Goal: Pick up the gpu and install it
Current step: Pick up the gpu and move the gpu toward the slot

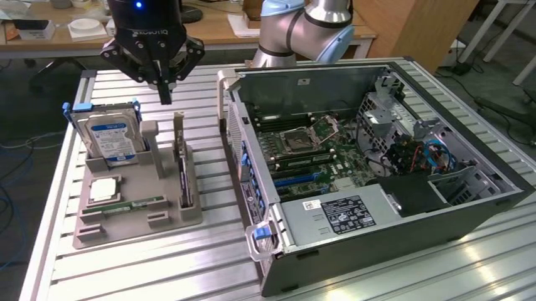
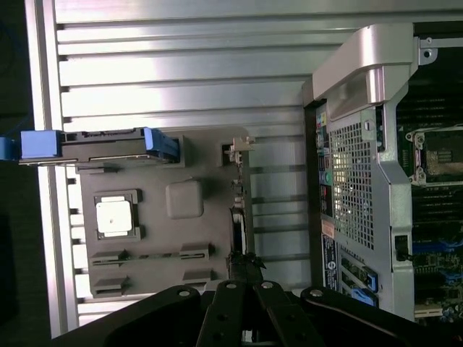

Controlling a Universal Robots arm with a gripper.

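Note:
The gpu (image 1: 184, 179) is a thin dark card standing on edge in a slot of the grey holder (image 1: 138, 219), with its pale bracket at the far end. My gripper (image 1: 165, 95) hangs above the holder, high over the card toward its near end, fingers shut together with nothing between them. In the wrist view the gpu (image 2: 239, 210) appears edge-on as a narrow dark strip, and my shut gripper (image 2: 242, 262) sits in line with one end of it.
A silver hard drive (image 1: 112, 135) with a blue label stands upright in the holder. A square CPU (image 1: 104, 188) and a green memory stick (image 1: 134, 204) lie in front of it. The open computer case (image 1: 251, 188) lies at the exterior view's right, motherboard (image 1: 318, 157) exposed.

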